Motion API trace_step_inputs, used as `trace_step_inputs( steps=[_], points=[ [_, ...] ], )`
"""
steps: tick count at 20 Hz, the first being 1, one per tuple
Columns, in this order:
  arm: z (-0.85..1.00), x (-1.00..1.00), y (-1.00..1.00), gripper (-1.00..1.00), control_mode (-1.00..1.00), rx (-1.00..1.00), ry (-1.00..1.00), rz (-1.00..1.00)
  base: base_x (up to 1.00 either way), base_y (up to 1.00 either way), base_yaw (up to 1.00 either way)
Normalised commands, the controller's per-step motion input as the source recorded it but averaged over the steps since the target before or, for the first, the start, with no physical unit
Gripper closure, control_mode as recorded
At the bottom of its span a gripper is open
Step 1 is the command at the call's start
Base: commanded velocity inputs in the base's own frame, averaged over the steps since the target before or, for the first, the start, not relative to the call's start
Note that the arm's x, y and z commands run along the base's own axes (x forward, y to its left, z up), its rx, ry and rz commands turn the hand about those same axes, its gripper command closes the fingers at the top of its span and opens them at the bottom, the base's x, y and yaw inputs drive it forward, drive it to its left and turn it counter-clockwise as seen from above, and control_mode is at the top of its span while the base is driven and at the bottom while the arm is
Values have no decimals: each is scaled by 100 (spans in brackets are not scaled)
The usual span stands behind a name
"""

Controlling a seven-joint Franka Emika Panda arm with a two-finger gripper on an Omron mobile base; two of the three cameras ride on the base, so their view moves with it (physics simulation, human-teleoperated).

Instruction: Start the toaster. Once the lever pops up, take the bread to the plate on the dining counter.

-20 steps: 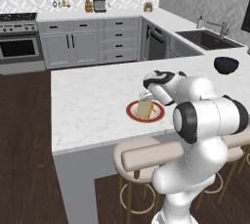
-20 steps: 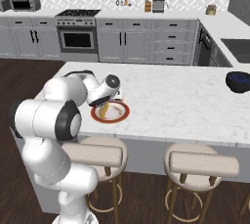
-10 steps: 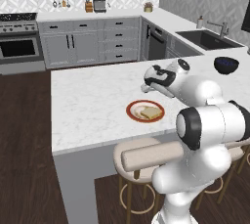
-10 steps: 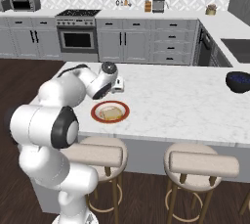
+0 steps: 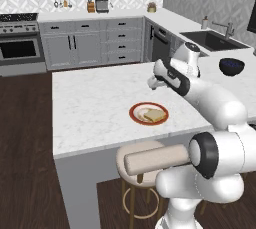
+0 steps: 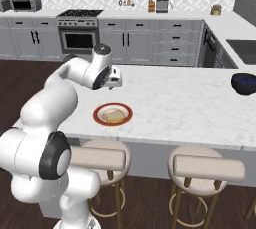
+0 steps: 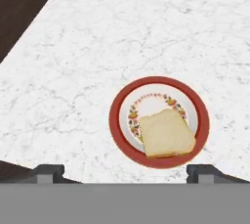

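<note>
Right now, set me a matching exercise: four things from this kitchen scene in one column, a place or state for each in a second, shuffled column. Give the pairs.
Things:
1. bread
2. plate
3. gripper
4. blue bowl

Places or states:
A. on the dining counter, near its stool-side edge
B. open, raised above the counter, holding nothing
C. lying flat on the plate
D. at the counter's far end, away from the plate

Pairs: 1-C, 2-A, 3-B, 4-D
</note>
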Motion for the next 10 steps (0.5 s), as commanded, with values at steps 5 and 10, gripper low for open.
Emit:
trace_step_inputs(
  steps=[5,10],
  points=[
    [21,-77,31,-100,-100,-18,19,5,0,0,0],
    [16,-72,3,-100,-100,-7,1,0,0,0,0]
  ],
)
